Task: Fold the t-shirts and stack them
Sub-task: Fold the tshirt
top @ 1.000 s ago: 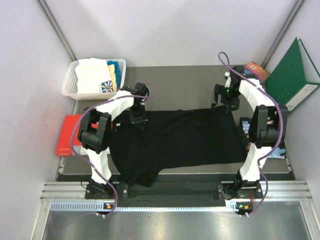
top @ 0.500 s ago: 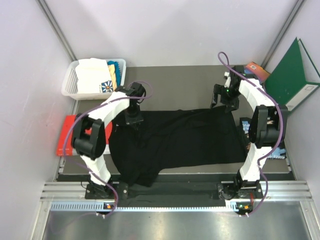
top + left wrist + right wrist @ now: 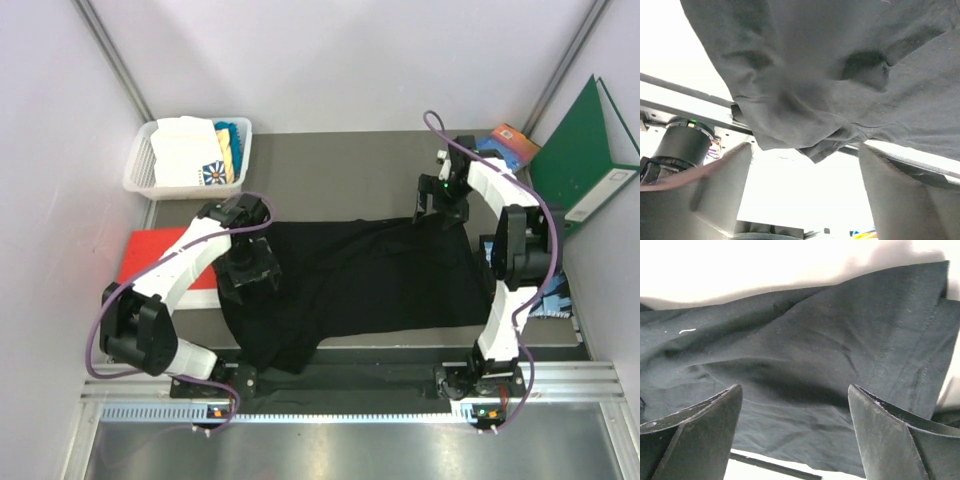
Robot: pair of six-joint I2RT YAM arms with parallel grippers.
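A large black t-shirt lies spread across the table, its near left part bunched and hanging over the front edge. My left gripper hovers over the shirt's left part, open, with nothing between its fingers; in the left wrist view the gripper frames the crumpled black cloth. My right gripper is open above the shirt's far right corner; in the right wrist view the gripper straddles the dark fabric without gripping it. White or cream t-shirts and a teal one sit in a basket.
The white basket stands at the far left corner. A red book lies left of the shirt, under my left arm. A green folder leans at the right wall, with a magazine and a small orange book on the right.
My left gripper has opened and let go of the black shirt, and the left arm has swung outward to the left. The right gripper has shifted slightly down and left.
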